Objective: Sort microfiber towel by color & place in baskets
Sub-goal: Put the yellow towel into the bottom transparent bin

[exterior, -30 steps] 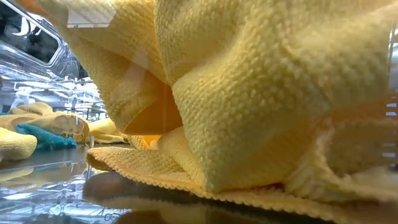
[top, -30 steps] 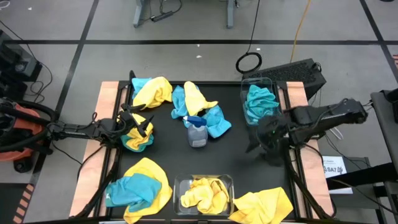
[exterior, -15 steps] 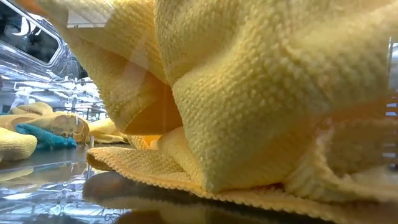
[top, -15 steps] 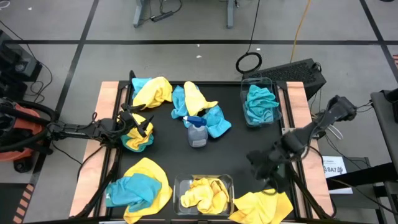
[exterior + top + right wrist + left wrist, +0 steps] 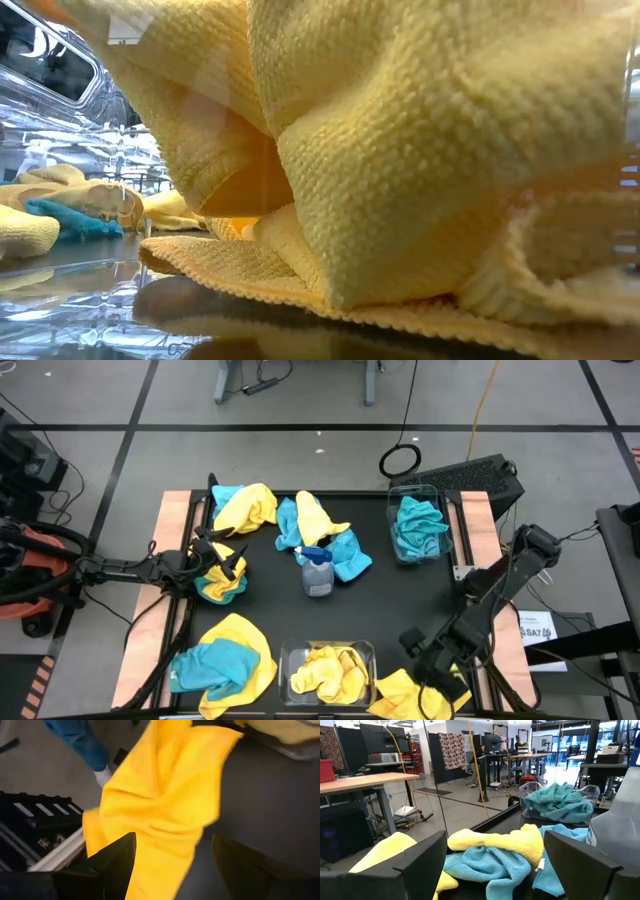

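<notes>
Between the right gripper's (image 5: 172, 855) open fingers lies a yellow towel (image 5: 160, 805).

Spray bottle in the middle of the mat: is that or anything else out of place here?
Yes. The spray bottle stands among loose towels, belonging to neither basket. One yellow towel hangs over the mat's front edge, below the right gripper. Nothing looks spilled or damaged.

Non-task items, table and surroundings.
Clear spray bottle (image 5: 317, 572) with blue trigger upright near centre of black table top (image 5: 410, 595). Black cable loop (image 5: 400, 460) on floor beyond far edge. Desks (image 5: 367, 782) and patterned cloth panel (image 5: 452, 750) in room behind.
</notes>
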Controlling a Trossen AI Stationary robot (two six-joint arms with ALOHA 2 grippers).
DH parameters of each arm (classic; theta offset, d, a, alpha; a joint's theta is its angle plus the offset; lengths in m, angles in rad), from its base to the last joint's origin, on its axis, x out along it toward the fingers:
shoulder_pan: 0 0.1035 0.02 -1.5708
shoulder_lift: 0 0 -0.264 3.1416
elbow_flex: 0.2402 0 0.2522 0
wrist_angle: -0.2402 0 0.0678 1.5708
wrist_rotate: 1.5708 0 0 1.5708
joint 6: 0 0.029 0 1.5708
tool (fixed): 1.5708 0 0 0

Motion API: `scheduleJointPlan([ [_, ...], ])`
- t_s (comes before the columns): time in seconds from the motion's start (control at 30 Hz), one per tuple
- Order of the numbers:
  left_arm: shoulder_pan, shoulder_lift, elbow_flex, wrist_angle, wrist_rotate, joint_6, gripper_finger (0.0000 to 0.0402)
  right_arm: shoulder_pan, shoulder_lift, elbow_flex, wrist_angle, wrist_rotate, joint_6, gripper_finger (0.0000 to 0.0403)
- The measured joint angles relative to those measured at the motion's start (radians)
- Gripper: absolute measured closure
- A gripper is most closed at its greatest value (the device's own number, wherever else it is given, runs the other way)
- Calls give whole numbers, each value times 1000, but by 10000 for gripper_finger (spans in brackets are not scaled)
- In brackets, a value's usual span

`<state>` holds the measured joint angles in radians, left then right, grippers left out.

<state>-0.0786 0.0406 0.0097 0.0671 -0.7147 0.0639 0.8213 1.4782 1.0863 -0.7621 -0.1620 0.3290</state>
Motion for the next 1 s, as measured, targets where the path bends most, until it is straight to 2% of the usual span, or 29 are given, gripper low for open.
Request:
scheduleJointPlan([
  [0.2, 0, 0, 0, 0, 0, 0, 63, 69, 98, 0, 81, 37, 36, 149],
  [0.47, 0, 0, 0, 0, 0, 0, 63, 160, 219, 0, 92, 42, 103, 149],
  [0.67, 0, 0, 0, 0, 0, 0, 63, 212, 298, 0, 70, 157, 155, 149],
  [0.8, 0, 0, 0, 0, 0, 0, 63, 220, 344, 5, 57, 171, 204, 150],
  [0.9, 0, 0, 0, 0, 0, 0, 63, 221, 366, 5, 59, 181, 210, 166],
  [1.0, 0, 0, 0, 0, 0, 0, 63, 218, 372, 5, 57, 205, 211, 208],
])
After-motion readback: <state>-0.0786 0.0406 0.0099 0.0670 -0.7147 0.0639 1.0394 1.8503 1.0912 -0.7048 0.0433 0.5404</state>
